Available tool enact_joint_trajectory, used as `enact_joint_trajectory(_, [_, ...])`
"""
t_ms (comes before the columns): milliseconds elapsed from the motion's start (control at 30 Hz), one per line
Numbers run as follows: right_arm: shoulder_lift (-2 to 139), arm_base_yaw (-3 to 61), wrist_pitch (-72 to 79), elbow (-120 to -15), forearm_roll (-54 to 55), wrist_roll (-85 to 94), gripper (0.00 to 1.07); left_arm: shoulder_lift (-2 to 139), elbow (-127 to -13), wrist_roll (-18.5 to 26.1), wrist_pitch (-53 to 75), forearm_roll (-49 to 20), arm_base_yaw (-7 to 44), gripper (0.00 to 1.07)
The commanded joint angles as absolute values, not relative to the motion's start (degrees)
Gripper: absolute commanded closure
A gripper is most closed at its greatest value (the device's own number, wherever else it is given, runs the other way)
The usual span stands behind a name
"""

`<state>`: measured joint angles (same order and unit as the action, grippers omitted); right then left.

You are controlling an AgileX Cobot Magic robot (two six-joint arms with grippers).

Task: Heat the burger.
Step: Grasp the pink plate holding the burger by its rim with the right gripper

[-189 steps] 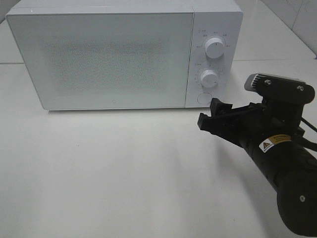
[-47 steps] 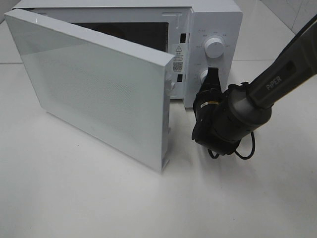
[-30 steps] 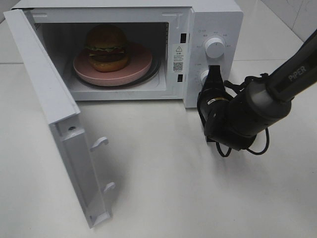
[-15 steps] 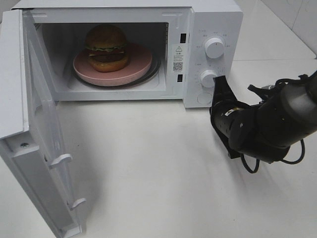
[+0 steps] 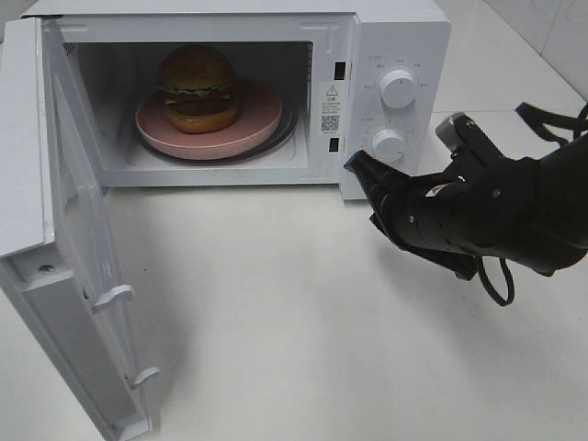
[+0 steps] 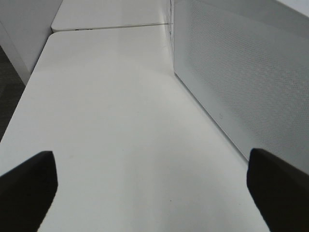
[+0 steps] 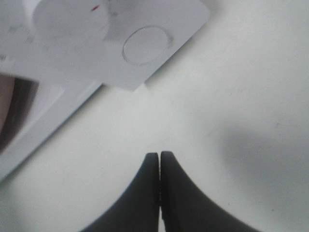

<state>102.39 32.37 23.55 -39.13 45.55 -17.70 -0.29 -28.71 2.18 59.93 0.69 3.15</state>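
The burger sits on a round pink plate inside the white microwave, whose door hangs wide open on the left. My right gripper is shut with nothing in it, its tips just in front of the microwave's lower right corner, below the lower knob. The right wrist view shows the two fingers pressed together near the round door button. My left gripper stands open and empty over bare table, beside the door's outer face; it is outside the exterior high view.
The upper knob is on the control panel. The open door takes up the left front of the white table. The right arm's dark body lies to the right of the microwave. A table edge runs along the left arm's side.
The door went from shut to wide open, uncovering the burger. In the last half second the right arm turned, its shut fingers now pointing left at the microwave's lower right corner.
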Motion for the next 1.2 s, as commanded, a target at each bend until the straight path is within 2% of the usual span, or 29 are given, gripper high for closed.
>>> enact_joint_trajectory(33, [99.29,32.43,16.44,-39.19,44.98,-3.38,1.03,-1.49,-28.53,2.18,59.47,0.57,2.92,0.07])
enact_joint_trajectory(367, [95.23,32.43,-4.7,-42.51,42.46,16.33,1.0,-1.49,-28.53,2.18,59.47,0.57,2.92,0.07])
enact_joint_trajectory(433, [95.23,32.43,-16.33,-46.98,34.61,22.06,0.99,-1.49,-28.53,2.18,59.47,0.57,2.92,0.07])
enact_joint_trajectory(567, [95.23,32.43,-22.75,-49.27,28.93,23.03,0.99,-1.49,-28.53,2.18,59.47,0.57,2.92,0.07])
enact_joint_trajectory(600, [95.23,32.43,-27.9,-51.68,23.03,23.49,0.98,-1.49,-28.53,2.18,59.47,0.57,2.92,0.07])
enact_joint_trajectory(667, [95.23,32.43,-30.42,-52.94,19.82,23.66,0.98,-1.49,-28.53,2.18,59.47,0.57,2.92,0.07])
enact_joint_trajectory(700, [95.23,32.43,-34.72,-55.35,14.5,23.84,0.97,-1.49,-28.53,2.18,59.47,0.57,2.92,0.07])
enact_joint_trajectory(900, [95.23,32.43,-43.66,-62.28,3.04,27.33,0.96,-1.49,-28.53,2.18,59.47,0.57,2.92,0.07])
enact_joint_trajectory(1000, [95.23,32.43,-44.35,-63.31,2.69,29.28,0.95,-1.49,-28.53,2.18,59.47,0.57,2.92,0.07])
enact_joint_trajectory(1067, [95.23,32.43,-46.47,-66.69,2.52,41.2,0.95,-1.49,-28.53,2.18,59.47,0.57,2.92,0.07])
enact_joint_trajectory(1133, [95.23,32.43,-46.93,-67.27,2.52,44.46,0.95,-1.49,-28.53,2.18,59.47,0.57,2.92,0.07])
enact_joint_trajectory(1167, [95.23,32.43,-47.21,-68.47,2.35,53.74,0.95,-1.49,-28.53,2.18,59.47,0.57,2.92,0.07])
enact_joint_trajectory(1200, [95.23,32.43,-47.21,-68.47,2.35,53.74,0.95,-1.49,-28.53,2.18,59.47,0.57,2.92,0.07])
